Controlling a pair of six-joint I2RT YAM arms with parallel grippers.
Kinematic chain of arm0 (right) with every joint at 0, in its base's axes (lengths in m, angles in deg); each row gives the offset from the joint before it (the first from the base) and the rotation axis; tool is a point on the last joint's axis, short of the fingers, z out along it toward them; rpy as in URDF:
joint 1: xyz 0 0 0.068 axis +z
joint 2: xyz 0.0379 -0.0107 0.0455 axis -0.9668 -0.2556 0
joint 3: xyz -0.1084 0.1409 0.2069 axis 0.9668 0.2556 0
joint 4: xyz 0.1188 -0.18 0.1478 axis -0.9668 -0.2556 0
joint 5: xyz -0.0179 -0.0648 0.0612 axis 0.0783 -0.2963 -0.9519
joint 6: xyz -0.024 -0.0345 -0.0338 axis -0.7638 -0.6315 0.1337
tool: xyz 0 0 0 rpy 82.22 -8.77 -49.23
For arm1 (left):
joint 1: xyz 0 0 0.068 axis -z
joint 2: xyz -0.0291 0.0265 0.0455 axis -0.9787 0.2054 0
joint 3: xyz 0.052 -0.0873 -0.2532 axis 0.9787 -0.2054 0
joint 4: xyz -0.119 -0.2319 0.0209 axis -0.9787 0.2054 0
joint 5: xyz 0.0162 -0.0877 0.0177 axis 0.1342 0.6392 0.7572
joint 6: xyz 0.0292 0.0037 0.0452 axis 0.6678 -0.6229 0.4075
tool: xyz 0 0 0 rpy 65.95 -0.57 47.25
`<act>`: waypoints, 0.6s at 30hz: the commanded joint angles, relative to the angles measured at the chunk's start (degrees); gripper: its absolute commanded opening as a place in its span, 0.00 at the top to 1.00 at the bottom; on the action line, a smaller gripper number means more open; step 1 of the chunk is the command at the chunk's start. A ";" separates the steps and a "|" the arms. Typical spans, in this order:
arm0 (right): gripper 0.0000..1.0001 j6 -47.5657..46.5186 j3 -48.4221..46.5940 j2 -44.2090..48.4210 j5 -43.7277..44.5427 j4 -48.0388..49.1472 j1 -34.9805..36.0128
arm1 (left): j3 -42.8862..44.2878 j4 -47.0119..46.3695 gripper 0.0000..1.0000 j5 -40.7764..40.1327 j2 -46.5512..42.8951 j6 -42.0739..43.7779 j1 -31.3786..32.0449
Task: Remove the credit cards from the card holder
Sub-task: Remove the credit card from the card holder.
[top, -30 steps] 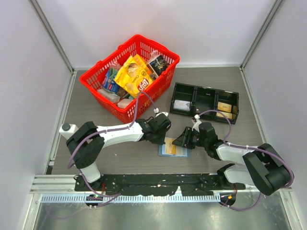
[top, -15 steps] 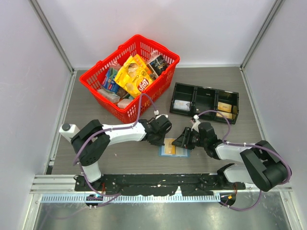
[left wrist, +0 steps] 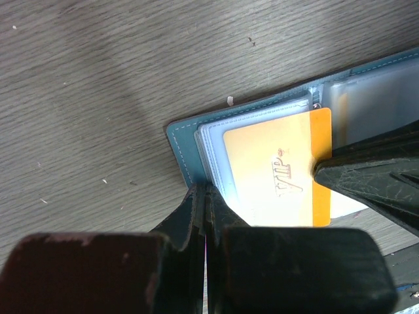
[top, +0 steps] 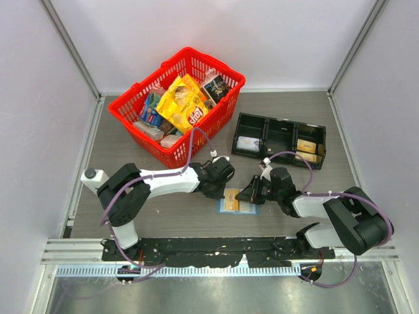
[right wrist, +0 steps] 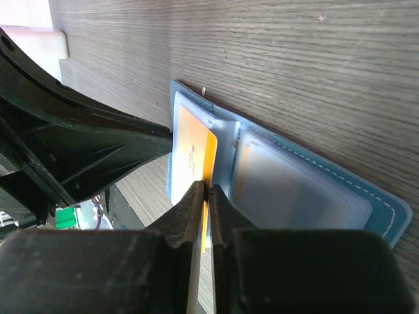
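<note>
right claw (right wrist: 208,196) is clamped on the card (right wrist: 196,154), left claw (left wrist: 204,196) is clenched shut, pinning the holder (left wrist: 183,147). I'd slide it straight out, flat and slow.

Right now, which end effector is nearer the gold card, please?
Right: the right end effector pinches the gold card by its edge; the left end effector clamps the card holder just beside it.

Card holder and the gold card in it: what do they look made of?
Card holder: looks like blue leather or faux leather, matte, with pale stitching along the edge. Its sleeves: clear soft plastic, slightly frosted, with some sheen. Credit card: probably stiff plastic, smooth gold-orange with raised-looking lettering.
</note>
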 commanded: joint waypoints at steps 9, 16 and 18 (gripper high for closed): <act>0.99 0.24 1.38 1.32 -1.90 2.81 -2.33 | -0.69 0.26 0.95 -2.39 -1.73 -0.24 0.09; 0.99 -0.20 0.94 0.79 -2.26 2.63 -2.33 | 0.01 -2.38 0.78 0.77 -7.09 -1.03 0.09; 0.99 -0.12 0.94 0.44 -2.34 2.98 -2.42 | 0.45 -3.17 0.73 1.91 -7.45 -1.03 0.00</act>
